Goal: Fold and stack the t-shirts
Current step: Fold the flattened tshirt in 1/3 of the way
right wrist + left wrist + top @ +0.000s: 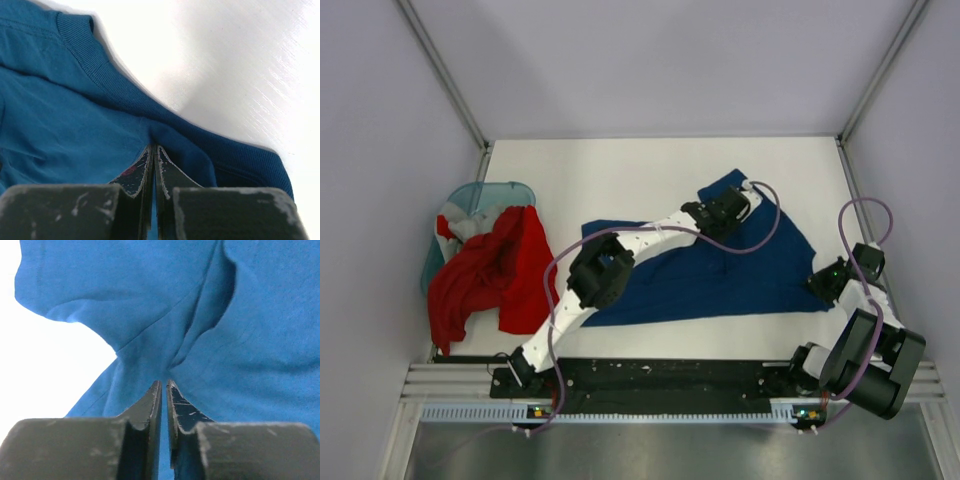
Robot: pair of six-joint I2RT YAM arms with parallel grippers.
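Note:
The navy-blue t-shirt (720,275) lies spread on the white table, plain side up. My left gripper (745,203) is barely open and empty, just above its cloth (150,365) at the far sleeve. My right gripper (823,283) is shut on the shirt's cloth just inside the ribbed collar (165,107) at its right end. The red t-shirt (495,275) hangs crumpled over the teal basket at the left, with the grey-white t-shirt (460,225) bunched beside it.
The translucent teal basket (480,195) stands at the table's left edge. Metal frame posts (445,70) rise at the back corners. The rail (650,375) with both arm bases runs along the near edge.

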